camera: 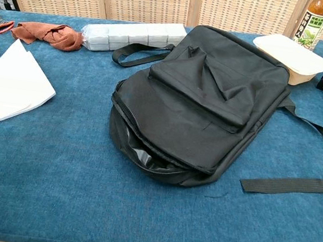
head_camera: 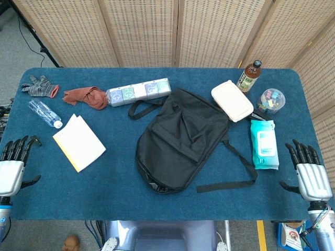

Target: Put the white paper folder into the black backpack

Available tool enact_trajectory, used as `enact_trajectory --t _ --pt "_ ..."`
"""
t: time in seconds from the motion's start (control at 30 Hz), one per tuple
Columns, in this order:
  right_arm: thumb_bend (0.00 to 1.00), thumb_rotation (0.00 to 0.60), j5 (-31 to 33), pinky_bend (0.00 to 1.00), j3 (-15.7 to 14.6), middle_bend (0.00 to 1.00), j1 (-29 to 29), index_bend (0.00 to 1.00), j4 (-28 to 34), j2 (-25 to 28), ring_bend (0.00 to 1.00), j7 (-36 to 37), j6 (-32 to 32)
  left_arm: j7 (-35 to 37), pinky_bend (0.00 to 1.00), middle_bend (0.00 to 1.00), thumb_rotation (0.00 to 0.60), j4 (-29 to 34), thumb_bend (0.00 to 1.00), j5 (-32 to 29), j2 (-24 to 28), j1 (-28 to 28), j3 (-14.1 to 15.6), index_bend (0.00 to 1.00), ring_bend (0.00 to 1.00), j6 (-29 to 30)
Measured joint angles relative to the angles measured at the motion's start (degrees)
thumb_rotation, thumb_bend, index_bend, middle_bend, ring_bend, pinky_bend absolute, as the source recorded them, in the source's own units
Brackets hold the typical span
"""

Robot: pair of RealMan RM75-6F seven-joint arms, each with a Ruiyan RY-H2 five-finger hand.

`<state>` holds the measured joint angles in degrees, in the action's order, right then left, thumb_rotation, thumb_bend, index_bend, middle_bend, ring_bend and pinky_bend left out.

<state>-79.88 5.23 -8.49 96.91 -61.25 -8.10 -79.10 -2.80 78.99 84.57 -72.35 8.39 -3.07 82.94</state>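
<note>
The thin white paper folder lies flat on the blue table cloth, well left of the black fabric backpack. It is judged light and bendable; a free edge should be pinched. The left hand and right hand are spread, holding nothing.

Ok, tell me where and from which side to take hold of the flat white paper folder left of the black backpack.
Probably the left hand, which is nearest. The flat white paper folder lies flat on the blue table, so pinch an edge: the chest view shows its near edge free. Come from the robot's side, fingers sliding underneath.
</note>
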Motion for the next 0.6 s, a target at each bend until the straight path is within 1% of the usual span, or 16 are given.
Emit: enact_trajectory --t 0.2,0.33,0.43,0.6 --pt "0.0 0.6 0.09 0.0 0.05 0.0 0.01 0.0 0.17 0.09 0.0 0.31 0.03 0.12 0.0 0.0 0.6 -0.84 0.0 0.24 -0.38 0.37 0.23 0.0 0.0 -0.74" --pt "0.0 0.6 0.33 0.0 0.19 0.0 0.0 0.0 0.38 0.2 0.0 0.5 0.07 1.08 0.0 0.0 0.6 -2.83 0.0 1.56 -1.18 1.34 0.91 0.0 0.0 -2.16" --pt "0.0 0.6 0.53 0.0 0.34 0.0 -0.04 0.0 0.4 0.26 0.0 0.79 0.11 2.38 0.0 0.0 0.6 -5.87 0.0 2.87 -2.55 2.44 1.5 0.0 0.0 -3.45" --pt "0.0 0.6 0.99 0.0 0.39 0.0 -0.21 0.0 0.17 0.27 0.0 1.13 0.74 5.22 0.0 0.0 0.6 -13.25 0.0 4.68 -6.5 4.66 2.18 0.0 0.0 -5.73"
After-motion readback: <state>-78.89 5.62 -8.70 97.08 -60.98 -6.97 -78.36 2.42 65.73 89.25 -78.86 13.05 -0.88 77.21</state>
